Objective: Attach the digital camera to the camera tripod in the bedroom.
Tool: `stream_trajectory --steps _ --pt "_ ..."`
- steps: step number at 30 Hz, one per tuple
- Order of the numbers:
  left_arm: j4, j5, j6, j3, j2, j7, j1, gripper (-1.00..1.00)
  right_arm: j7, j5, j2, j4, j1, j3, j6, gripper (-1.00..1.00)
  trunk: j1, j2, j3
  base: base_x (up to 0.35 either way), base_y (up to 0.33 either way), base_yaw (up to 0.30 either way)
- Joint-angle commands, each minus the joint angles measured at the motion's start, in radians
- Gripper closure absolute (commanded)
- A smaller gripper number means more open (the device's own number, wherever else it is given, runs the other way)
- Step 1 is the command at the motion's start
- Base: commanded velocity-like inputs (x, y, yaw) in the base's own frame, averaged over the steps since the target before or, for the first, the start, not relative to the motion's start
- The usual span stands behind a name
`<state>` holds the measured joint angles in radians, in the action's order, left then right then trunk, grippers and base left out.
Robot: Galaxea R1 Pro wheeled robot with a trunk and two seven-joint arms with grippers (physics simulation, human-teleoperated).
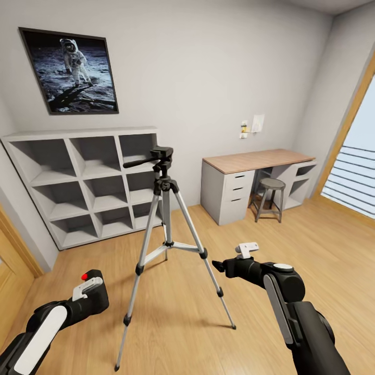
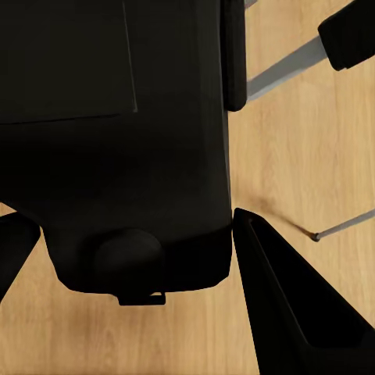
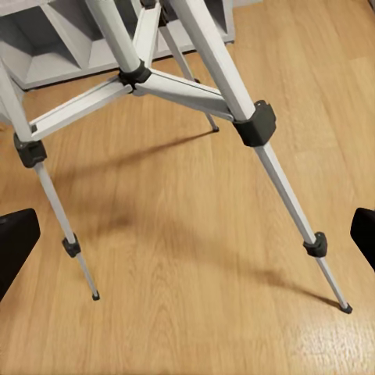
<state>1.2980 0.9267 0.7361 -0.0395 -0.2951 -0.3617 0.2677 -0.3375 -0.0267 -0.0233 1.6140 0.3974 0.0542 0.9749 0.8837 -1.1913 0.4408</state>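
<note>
The camera tripod (image 1: 166, 208) stands on the wood floor in the middle of the bedroom, silver legs spread, its black pan head (image 1: 162, 154) bare with the handle pointing left. My left gripper (image 1: 87, 291) is low at the left of the tripod, shut on the digital camera (image 2: 117, 141), whose black boxy body sits between both fingers (image 2: 297, 312). A tripod leg (image 2: 285, 66) passes behind it. My right gripper (image 1: 217, 266) is open and empty to the right of the tripod, facing its lower legs (image 3: 254, 125).
White cube shelves (image 1: 83, 182) line the back wall under an astronaut picture (image 1: 70, 70). A desk (image 1: 250, 177) with a stool (image 1: 271, 195) stands at the back right. A striped door (image 1: 354, 172) is at the right, a wooden door frame (image 1: 13, 250) at the left.
</note>
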Motion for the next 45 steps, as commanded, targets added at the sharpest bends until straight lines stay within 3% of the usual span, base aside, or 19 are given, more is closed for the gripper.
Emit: stream_trajectory --steps 1,19,34,45 --pt "0.001 0.008 0.002 -0.002 -0.001 -0.007 0.001 1.0 0.0 -0.002 -0.001 0.001 0.001 -0.001 0.005 -1.0 0.0 -0.001 0.001 0.045 0.003 0.0" --pt "0.001 0.008 0.002 -0.003 0.0 -0.015 0.001 1.0 0.002 -0.002 0.0 0.001 0.001 0.001 0.005 -1.0 0.0 -0.001 0.001 -0.005 -0.05 0.0" --pt "0.008 0.009 0.0 -0.003 0.001 -0.018 0.001 1.0 0.0 -0.004 0.003 0.001 0.001 0.001 0.005 -1.0 0.0 -0.001 0.001 -0.231 -0.225 0.0" --pt "0.009 0.01 0.0 -0.009 0.002 -0.017 0.001 1.0 0.003 -0.003 0.002 0.001 0.001 0.0 0.007 -1.0 0.0 -0.001 0.001 0.052 -0.308 0.0"
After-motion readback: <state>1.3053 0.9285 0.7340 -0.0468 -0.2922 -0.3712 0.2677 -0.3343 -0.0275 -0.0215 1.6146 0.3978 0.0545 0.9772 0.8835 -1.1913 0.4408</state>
